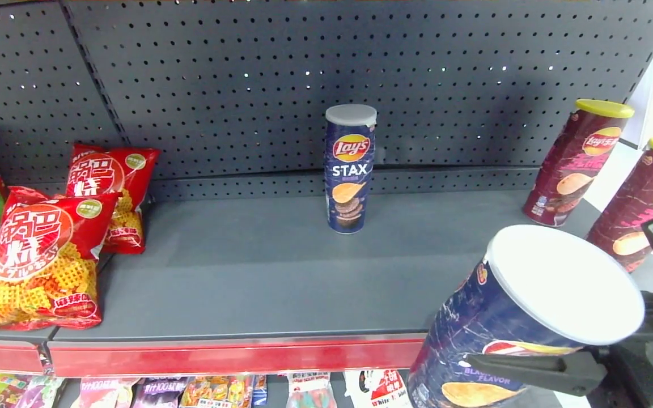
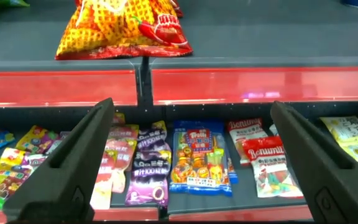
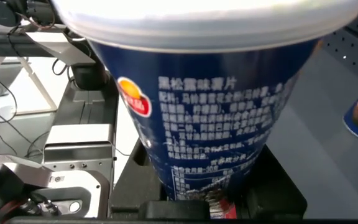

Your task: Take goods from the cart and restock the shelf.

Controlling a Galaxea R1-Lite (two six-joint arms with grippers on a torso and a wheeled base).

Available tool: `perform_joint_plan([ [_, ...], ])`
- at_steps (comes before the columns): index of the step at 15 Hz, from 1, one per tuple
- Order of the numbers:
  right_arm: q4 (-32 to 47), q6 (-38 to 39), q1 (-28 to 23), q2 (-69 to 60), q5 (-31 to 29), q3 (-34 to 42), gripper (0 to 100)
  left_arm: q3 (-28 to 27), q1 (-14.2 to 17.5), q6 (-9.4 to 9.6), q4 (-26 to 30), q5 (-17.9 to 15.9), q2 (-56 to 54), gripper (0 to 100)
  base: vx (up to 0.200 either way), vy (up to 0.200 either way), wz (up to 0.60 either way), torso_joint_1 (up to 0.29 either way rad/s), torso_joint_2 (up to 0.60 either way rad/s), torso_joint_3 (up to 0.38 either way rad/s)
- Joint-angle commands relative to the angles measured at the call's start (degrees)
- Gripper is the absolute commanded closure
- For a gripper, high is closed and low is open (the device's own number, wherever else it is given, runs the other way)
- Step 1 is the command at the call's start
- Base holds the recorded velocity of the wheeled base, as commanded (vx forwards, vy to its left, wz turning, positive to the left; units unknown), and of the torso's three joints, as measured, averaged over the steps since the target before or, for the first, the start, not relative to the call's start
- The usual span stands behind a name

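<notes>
**Blue Can Poised at the Shelf Edge**

Our right gripper (image 1: pixel 522 354) pinches a blue crisp can (image 1: pixel 474 323) by its sidewall, tilted, just off the shelf's (image 1: pixel 247 283) front right corner. Our left gripper (image 2: pixel 191 162) hangs spread and empty. We judge the tube light, stiff yet crushable, with a slick wrap, so a firm mid-body hold suits it.

We are seeing a chip can (image 1: pixel 350 170) standing at the shelf's (image 1: pixel 258 277) middle back, snack bags (image 1: pixel 49 266) lying left, two cans (image 1: pixel 576 164) standing right, and our held can (image 1: pixel 508 323) hanging front right.
</notes>
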Motion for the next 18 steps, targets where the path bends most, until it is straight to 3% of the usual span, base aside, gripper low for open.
perform_joint_plan([
  [1, -0.03, -0.12, 0.03, -0.23, 0.02, 0.55, 100, 0.01, -0.02, -0.08, -0.03, 0.03, 0.09, 0, 0.2, 0.0, 0.0, -0.012, -0.01, 0.007],
  [3, -0.03, -0.12, 0.03, -0.58, 0.02, 1.08, 100, 0.01, -0.02, -0.08, -0.03, 0.03, 0.09, 0, 0.2, 0.0, 0.0, -0.005, 0.0, 0.007],
  [16, -0.12, 0.58, -0.33, -0.58, -1.12, 0.81, 100, 0.01, -0.02, -0.17, -0.03, 0.03, 0.09, 0, 0.0, 0.0, 0.0, 0.0, 0.0, 0.0],
  [18, -0.12, 1.02, -0.33, -0.58, -1.47, 0.73, 100, 0.01, -0.02, 0.18, -0.03, -1.37, 0.0, 0, 0.0, 0.0, 0.0, 0.0, 0.0, 0.0],
])
